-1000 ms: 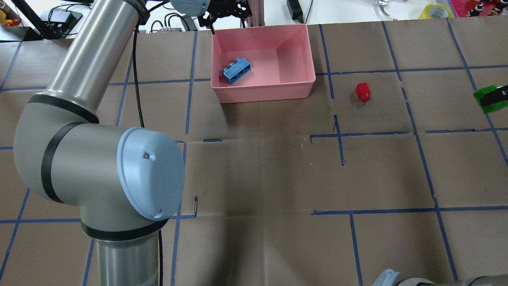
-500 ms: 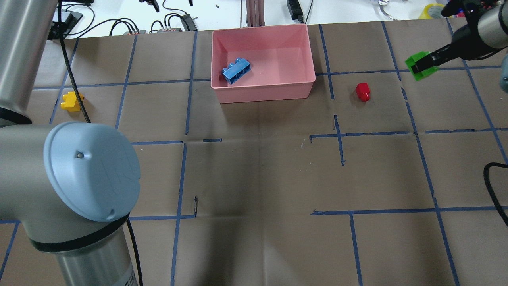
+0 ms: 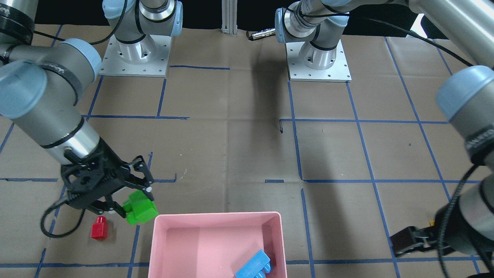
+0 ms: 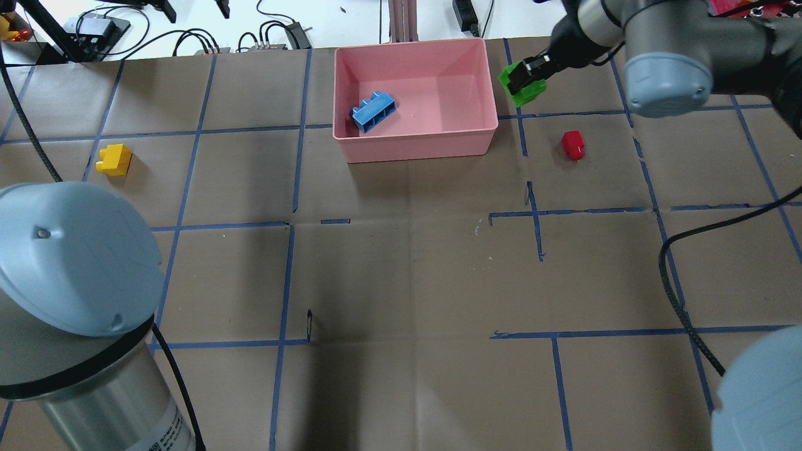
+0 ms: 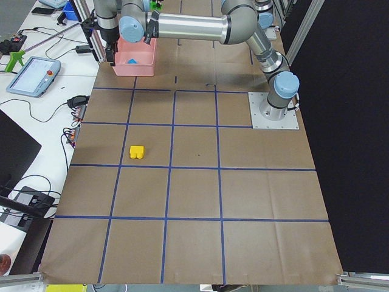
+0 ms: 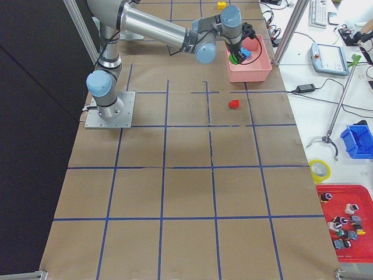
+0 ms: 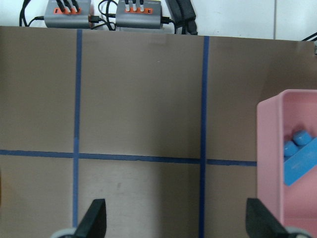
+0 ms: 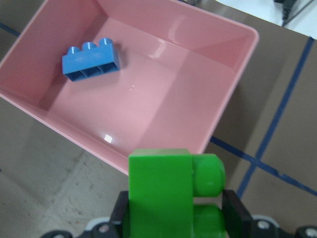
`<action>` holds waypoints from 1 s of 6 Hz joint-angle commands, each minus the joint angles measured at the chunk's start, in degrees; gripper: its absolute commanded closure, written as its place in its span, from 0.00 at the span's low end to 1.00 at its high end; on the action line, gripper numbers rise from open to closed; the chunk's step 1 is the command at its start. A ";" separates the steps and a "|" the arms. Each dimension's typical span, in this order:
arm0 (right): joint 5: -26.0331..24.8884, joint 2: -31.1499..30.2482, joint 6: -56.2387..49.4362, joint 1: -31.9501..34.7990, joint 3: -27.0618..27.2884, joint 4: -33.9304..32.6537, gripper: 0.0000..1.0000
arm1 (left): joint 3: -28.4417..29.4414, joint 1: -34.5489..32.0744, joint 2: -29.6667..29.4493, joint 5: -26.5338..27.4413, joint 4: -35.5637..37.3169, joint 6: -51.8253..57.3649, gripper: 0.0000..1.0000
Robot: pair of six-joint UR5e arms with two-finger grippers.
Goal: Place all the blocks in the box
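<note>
The yellow block sits on the table (well apart from the far pink box).

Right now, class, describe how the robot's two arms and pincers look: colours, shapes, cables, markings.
The right arm and left arm are smooth silver-grey tubes with pale blue joint caps and black rings at the joints. The right pincer and left pincer are black, each with two slim fingers. A black cable trails along each arm. Small lettering on the arms is unreadable.
</note>
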 commanded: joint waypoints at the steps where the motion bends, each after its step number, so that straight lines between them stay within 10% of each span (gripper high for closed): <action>1: 0.35 6.42 5.48 5.09 -7.53 -0.08 0.94 | -2.32 9.66 -1.04 -0.04 0.57 9.80 0.00; 2: 0.44 7.05 5.50 5.10 -8.16 -0.17 0.86 | -3.11 13.01 -2.01 0.05 0.66 13.23 0.00; 4: 0.35 7.41 4.71 5.10 -8.26 -8.21 0.03 | -4.87 17.86 -6.22 -0.03 4.16 19.30 0.00; 6: 0.26 7.76 3.66 5.02 -8.35 -8.70 0.01 | -5.23 18.67 -10.09 0.05 8.11 20.47 0.00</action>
